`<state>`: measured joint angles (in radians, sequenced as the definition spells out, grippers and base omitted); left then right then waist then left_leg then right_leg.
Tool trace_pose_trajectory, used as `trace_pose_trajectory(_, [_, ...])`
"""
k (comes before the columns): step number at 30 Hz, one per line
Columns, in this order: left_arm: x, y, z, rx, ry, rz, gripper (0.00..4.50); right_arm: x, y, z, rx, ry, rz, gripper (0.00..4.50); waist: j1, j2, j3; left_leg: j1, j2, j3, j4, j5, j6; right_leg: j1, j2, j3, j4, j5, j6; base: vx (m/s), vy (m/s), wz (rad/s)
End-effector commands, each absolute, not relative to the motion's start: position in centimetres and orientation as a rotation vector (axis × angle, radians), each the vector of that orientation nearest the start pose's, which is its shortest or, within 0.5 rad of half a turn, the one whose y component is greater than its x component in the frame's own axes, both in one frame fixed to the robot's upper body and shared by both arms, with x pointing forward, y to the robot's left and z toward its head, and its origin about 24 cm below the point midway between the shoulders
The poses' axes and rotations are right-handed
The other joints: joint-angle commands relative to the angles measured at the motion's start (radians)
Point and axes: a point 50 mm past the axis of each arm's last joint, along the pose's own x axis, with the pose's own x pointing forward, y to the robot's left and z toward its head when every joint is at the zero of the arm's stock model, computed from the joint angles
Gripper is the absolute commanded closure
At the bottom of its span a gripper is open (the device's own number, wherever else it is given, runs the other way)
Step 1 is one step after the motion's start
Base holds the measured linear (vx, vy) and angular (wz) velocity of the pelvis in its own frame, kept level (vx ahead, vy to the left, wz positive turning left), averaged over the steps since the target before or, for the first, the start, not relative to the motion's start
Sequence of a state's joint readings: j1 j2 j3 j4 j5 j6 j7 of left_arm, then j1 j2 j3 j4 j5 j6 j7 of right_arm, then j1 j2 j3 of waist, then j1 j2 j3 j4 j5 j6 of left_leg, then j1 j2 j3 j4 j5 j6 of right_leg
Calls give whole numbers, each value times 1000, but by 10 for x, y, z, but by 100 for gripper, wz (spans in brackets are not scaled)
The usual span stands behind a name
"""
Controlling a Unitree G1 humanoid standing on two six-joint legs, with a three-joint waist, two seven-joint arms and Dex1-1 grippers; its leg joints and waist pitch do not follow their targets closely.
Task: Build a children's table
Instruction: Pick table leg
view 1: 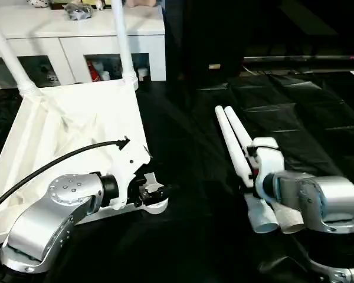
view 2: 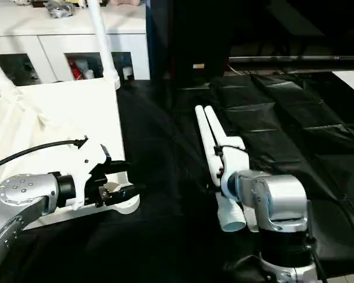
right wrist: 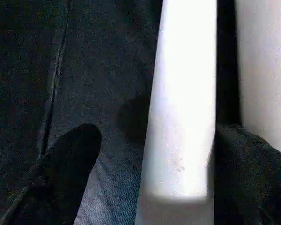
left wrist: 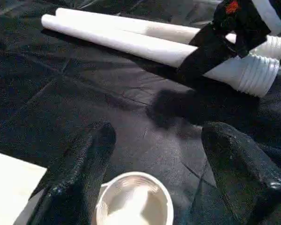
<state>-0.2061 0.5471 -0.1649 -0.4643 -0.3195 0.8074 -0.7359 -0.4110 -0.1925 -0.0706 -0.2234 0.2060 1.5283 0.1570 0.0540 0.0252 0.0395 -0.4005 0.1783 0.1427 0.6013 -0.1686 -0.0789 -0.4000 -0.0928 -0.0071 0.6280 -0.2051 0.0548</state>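
Across the whole frame, a black crinkled plastic sheet (view 1: 295,118) covering the work surface. In the upper left, a white cabinet with glass doors (view 1: 76,53), small coloured items behind the glass — no writing readable there or anywhere else.

Left half of the frame: the large white plastic rectangular tabletop (view 1: 76,135) lying underside up, ribs showing, with two long white cylindrical legs already standing in its far corner sockets — one (view 1: 121,41) rising at upper centre-left, the other (view 1: 9,59) slanting out at the upper left edge. At the tabletop's near right corner, an empty round white socket (left wrist: 133,201), seen from above in the left wrist view.

Right of centre: two loose white cylindrical legs (view 1: 233,141) lying side by side on the black sheet, a narrow gap between them, threaded ends toward the bottom of the frame.

Lower left: the left gripper (view 1: 153,191) at the end of the silver forearm, black fingers (left wrist: 84,168) spread wide on either side of the empty socket, gripping nothing.

Lower right: the right gripper (right wrist: 154,178) down over the loose pair, fingers (right wrist: 65,164) apart and straddling one leg — one finger out on the sheet, the other in the gap between the two legs, not clamped.
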Motion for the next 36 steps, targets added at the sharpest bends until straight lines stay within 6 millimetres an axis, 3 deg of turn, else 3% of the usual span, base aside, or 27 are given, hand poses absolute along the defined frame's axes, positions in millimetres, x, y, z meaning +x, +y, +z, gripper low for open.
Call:
trace_pose_trajectory(1, [239, 138, 116, 257, 354, -994, 100, 274, -153, 82, 37, 903, 244, 34, 3, -8, -53, 26, 12, 12, -84, -225, -96, 27, -10, 13, -76, -219, -124, 0, 0, 0])
trace_pose_trajectory(12, [238, 144, 118, 287, 347, -974, 100, 276, -140, 82, 61, 899, 277, 34, 9, -6, -55, 25, 11, 10, -85, -220, -108, 25, -10, 13, -72, -201, -116, 0, 0, 0])
trace_pose_trajectory(13, [238, 144, 119, 288, 347, -971, 100, 276, -138, 80, 68, 907, 285, 34, 9, -11, -55, 25, 12, 11, -86, -218, -108, 26, -11, 13, -72, -197, -117, 0, 0, 0])
trace_pose_trajectory(15, [238, 144, 119, 289, 348, -970, 100, 276, -137, 79, 70, 911, 288, 34, 11, -7, -55, 26, 12, 11, -86, -216, -110, 25, -11, 13, -71, -196, -118, 0, 0, 0])
trace_pose_trajectory(16, [237, 144, 119, 291, 348, -963, 100, 276, -134, 73, 77, 930, 300, 34, 11, -25, -54, 23, 12, 12, -86, -214, -105, 27, -12, 12, -71, -200, -118, 0, 0, 0])
trace_pose_trajectory(18, [236, 144, 119, 292, 348, -960, 100, 277, -133, 71, 82, 938, 306, 34, 14, -17, -55, 25, 13, 12, -86, -210, -107, 25, -13, 12, -70, -196, -119, 0, 0, 0])
trace_pose_trajectory(19, [234, 143, 118, 290, 347, -955, 95, 277, -131, 65, 95, 958, 319, 51, 13, -27, -55, 24, 14, 13, -86, -210, -105, 26, -14, 12, -70, -192, -119, 0, 0, 0])
trace_pose_trajectory(20, [233, 143, 118, 290, 347, -954, 93, 278, -131, 64, 96, 960, 320, 62, 15, -22, -54, 24, 14, 12, -89, -217, -107, 26, -15, 11, -70, -199, -118, 0, 0, 0])
trace_pose_trajectory(22, [232, 143, 118, 289, 345, -948, 93, 279, -130, 59, 98, 975, 323, 69, 14, -36, -53, 24, 16, 13, -90, -225, -110, 25, -14, 10, -71, -203, -113, 0, 0, 0])
trace_pose_trajectory(24, [231, 142, 117, 288, 344, -944, 93, 280, -131, 57, 97, 980, 322, 82, 14, -32, -53, 28, 17, 12, -91, -246, -118, 21, -13, 10, -71, -209, -109, 0, 0, 0])
trace_pose_trajectory(25, [231, 142, 117, 289, 344, -944, 93, 280, -132, 57, 97, 980, 322, 96, 12, -42, -52, 27, 17, 13, -91, -251, -118, 22, -12, 10, -72, -212, -106, 0, 0, 0])
trace_pose_trajectory(31, [229, 141, 117, 269, 350, -963, 93, 287, -131, 58, 95, 978, 330, 153, 11, -49, -51, 29, 18, 12, -91, -292, -122, 19, -14, 11, -76, -261, -98, 0, 0, 0])
trace_pose_trajectory(32, [229, 140, 116, 268, 351, -966, 93, 287, -132, 58, 95, 978, 330, 153, 9, -54, -51, 28, 18, 13, -91, -286, -119, 20, -13, 11, -77, -260, -96, 0, 0, 0])
trace_pose_trajectory(33, [230, 138, 115, 268, 351, -972, 93, 288, -135, 58, 94, 978, 320, 171, 8, -70, -51, 26, 19, 16, -90, -272, -113, 21, -13, 10, -78, -258, -94, 0, 0, 0])
trace_pose_trajectory(35, [232, 135, 113, 269, 348, -977, 93, 288, -138, 58, 92, 980, 310, 183, 10, -52, -51, 30, 20, 15, -90, -264, -117, 17, -13, 11, -74, -250, -96, 0, 0, 0])
trace_pose_trajectory(36, [232, 134, 113, 259, 347, -978, 93, 288, -139, 58, 91, 980, 311, 192, 10, -52, -52, 29, 20, 16, -89, -264, -122, 18, -12, 10, -74, -241, -95, 0, 0, 0])
